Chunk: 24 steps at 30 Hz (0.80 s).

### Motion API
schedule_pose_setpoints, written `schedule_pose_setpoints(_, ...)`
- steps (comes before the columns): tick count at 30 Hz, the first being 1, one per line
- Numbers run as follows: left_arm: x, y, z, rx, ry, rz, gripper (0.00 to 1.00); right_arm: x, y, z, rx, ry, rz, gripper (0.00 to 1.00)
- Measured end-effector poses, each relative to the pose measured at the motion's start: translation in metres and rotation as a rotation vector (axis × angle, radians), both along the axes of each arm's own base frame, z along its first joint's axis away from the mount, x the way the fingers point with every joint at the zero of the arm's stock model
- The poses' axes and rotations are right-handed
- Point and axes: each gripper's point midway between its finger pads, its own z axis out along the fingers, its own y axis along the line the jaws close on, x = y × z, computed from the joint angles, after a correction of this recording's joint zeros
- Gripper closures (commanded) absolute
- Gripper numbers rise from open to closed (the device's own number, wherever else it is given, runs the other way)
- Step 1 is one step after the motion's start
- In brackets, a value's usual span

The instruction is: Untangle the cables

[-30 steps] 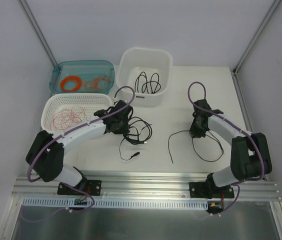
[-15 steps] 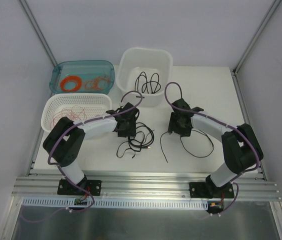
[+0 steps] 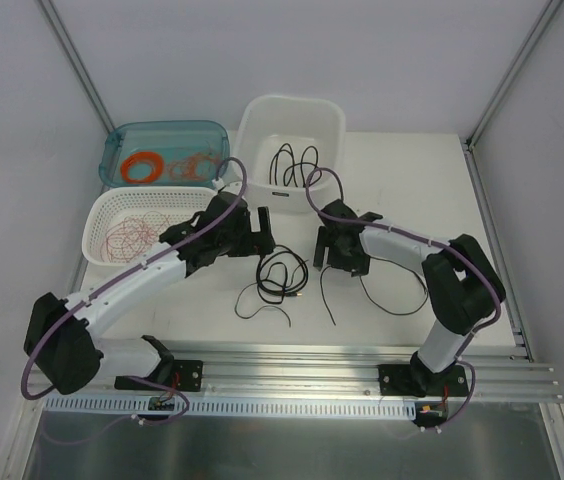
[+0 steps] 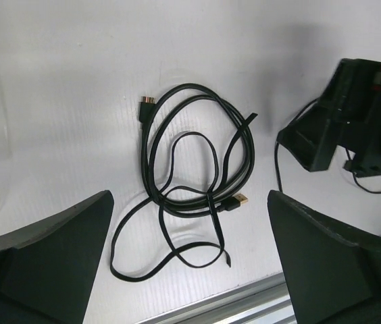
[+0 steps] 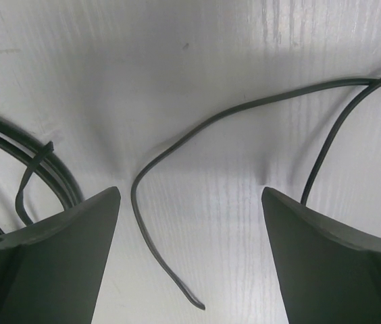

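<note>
One of the cables, a black one (image 3: 280, 277) with gold plugs, lies in loose loops at the table's middle. In the left wrist view this coil (image 4: 197, 169) rests on the table just beyond my left gripper (image 4: 189, 194), which is open and hovers above it with nothing held. From above, the left gripper (image 3: 259, 238) sits at the coil's upper left. A thinner black wire (image 3: 324, 292) trails to the right. Its free end (image 5: 170, 283) lies between the spread jaws of my open right gripper (image 5: 190, 190), untouched. The right gripper (image 3: 334, 262) stands just right of the coil.
A white basket (image 3: 152, 194) at the left holds thin red loops (image 3: 134, 237). Behind it a teal bin (image 3: 167, 125) holds orange rings (image 3: 144, 166). A white tub (image 3: 245, 135) at the back holds another black cable (image 3: 295, 165). A metal rail (image 3: 292, 365) runs along the near edge.
Both grippers have gone from shut to open and let go of their cables. The right gripper moved left toward the coil, dragging the thin wire along. The left gripper lifted back slightly.
</note>
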Motion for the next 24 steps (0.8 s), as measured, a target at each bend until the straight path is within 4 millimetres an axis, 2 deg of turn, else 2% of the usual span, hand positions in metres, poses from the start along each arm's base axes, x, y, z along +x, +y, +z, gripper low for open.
schedule_pose_setpoints(6,-0.003,0.022,0.033,-0.014,-0.102,0.005,0.01,0.007,0.004,-0.009,-0.046,0.005,-0.045,0.11)
schedule_pose_setpoints(14,0.001,0.066,0.051,0.085,-0.226,0.045,0.01,0.008,0.003,-0.01,-0.087,0.001,-0.092,0.19)
schedule_pose_setpoints(18,0.004,0.082,0.047,0.157,-0.253,0.061,0.01,0.009,-0.003,-0.008,-0.124,-0.015,-0.115,0.15)
schedule_pose_setpoints(24,-0.001,0.093,0.023,0.227,-0.229,0.059,0.01,0.006,-0.033,-0.001,-0.272,-0.034,-0.145,0.04)
